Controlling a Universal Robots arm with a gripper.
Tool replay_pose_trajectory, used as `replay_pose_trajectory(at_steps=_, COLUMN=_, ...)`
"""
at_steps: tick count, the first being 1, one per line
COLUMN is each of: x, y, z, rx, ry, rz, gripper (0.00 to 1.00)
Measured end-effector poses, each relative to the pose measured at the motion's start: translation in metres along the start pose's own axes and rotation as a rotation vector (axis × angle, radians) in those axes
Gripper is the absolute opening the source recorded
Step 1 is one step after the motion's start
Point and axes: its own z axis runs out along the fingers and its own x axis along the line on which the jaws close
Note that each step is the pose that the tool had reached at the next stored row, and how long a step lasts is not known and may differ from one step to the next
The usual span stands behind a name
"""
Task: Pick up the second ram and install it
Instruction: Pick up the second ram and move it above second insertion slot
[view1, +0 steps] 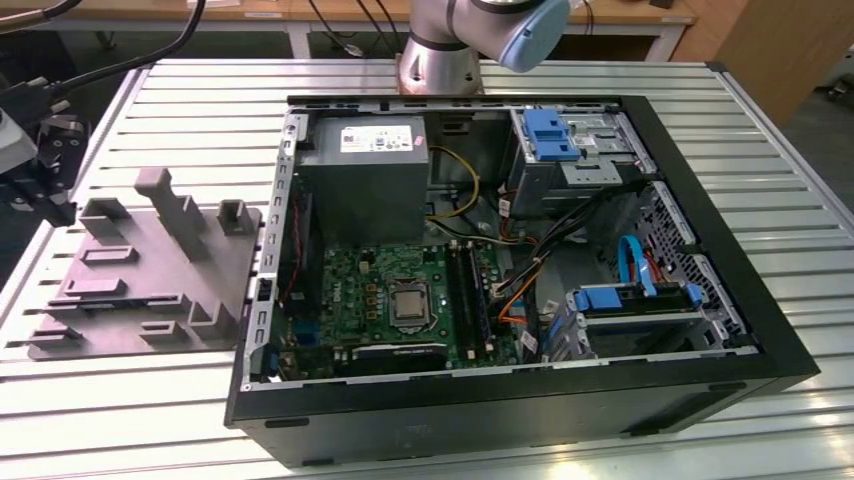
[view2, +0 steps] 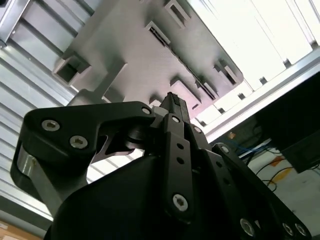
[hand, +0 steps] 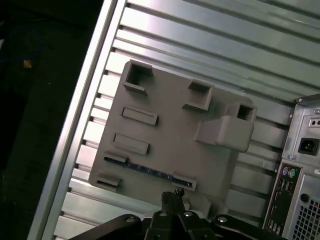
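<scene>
The second ram (hand: 148, 171) stands on edge in a slot of the grey fixture (hand: 170, 135), showing as a thin dark strip with blue-green glints. My gripper (hand: 172, 197) hovers above the fixture's edge, just beside the ram and apart from it, its fingers shut with nothing between them. In the second wrist view the gripper (view2: 173, 102) points at the fixture (view2: 135, 60) from above. The exterior view has the gripper (view1: 54, 205) at the far left, over the outer edge of the fixture (view1: 147, 270).
An open computer case (view1: 694, 360) lies to the exterior view's right of the fixture, with the motherboard (view1: 387, 290), its long black slots (view1: 467, 290), a power supply (view1: 363, 175) and loose cables inside. All stand on a slatted metal table (view1: 134, 420). The arm's base (view1: 441, 55) rises behind the case.
</scene>
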Motion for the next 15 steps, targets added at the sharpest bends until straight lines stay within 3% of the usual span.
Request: replay_pose_trajectory(at_steps=15, x=0.0001, y=0.0000, z=0.0012, rx=-0.0066, ry=0.0114, rz=-0.272, gripper=0.10)
